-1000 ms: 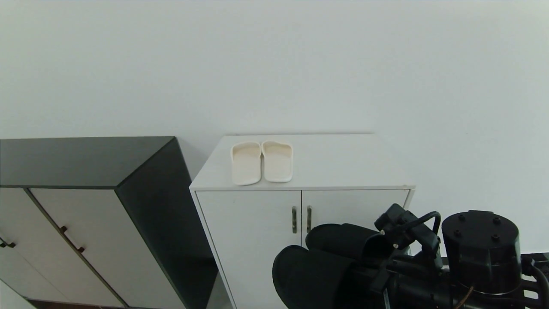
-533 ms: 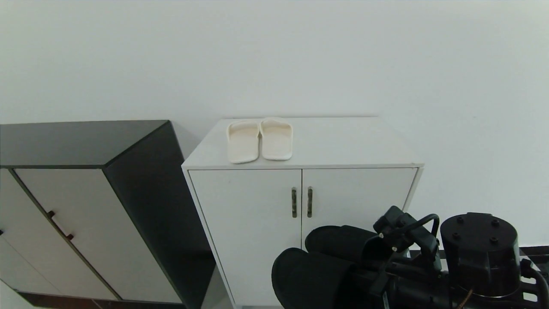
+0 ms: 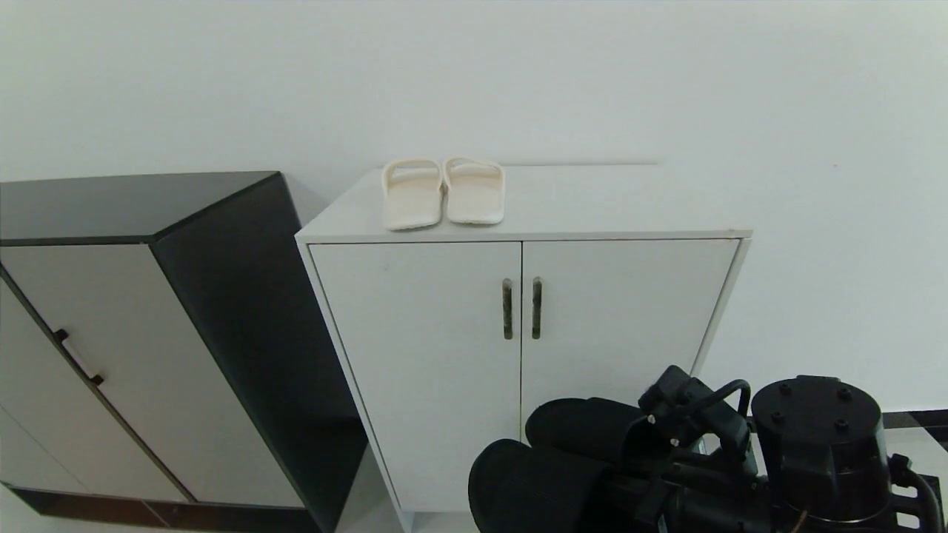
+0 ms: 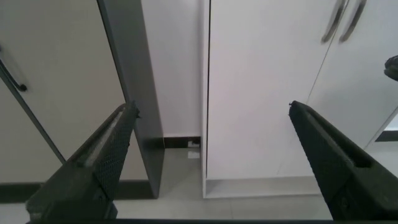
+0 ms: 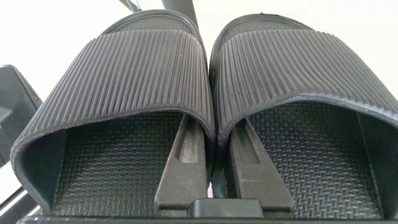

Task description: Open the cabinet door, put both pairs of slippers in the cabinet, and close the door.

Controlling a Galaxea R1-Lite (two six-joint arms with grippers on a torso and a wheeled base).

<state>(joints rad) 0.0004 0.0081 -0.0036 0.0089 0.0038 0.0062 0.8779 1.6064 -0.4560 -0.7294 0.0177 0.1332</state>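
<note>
Head view, right side: black slippers (image 3: 570, 451), a pair held side by side, low and just in front of the white cabinet (image 3: 518, 226). The right claw (image 5: 214, 155) has one finger inside each slipper and pinches their two touching inner walls together. Cream slippers (image 3: 443, 191) lie on the cabinet top, near its left front edge.

Left door (image 3: 422, 355) and right door (image 3: 622, 311) are both shut. The handles (image 3: 507, 309) are a thin upright pair, just beside each other at the centre seam. The left claw (image 4: 211, 107) is spread wide and carries nothing, low, facing the gap between the white cabinet and a dark cabinet (image 3: 244, 311).

Risks, as I judge them:
- The handles are so close that a wide claw may catch both or skid off.
- The right door, if swung, could strike the black slippers.
- The pinch grips only the inner walls, so a knock may slide one slipper free.
</note>
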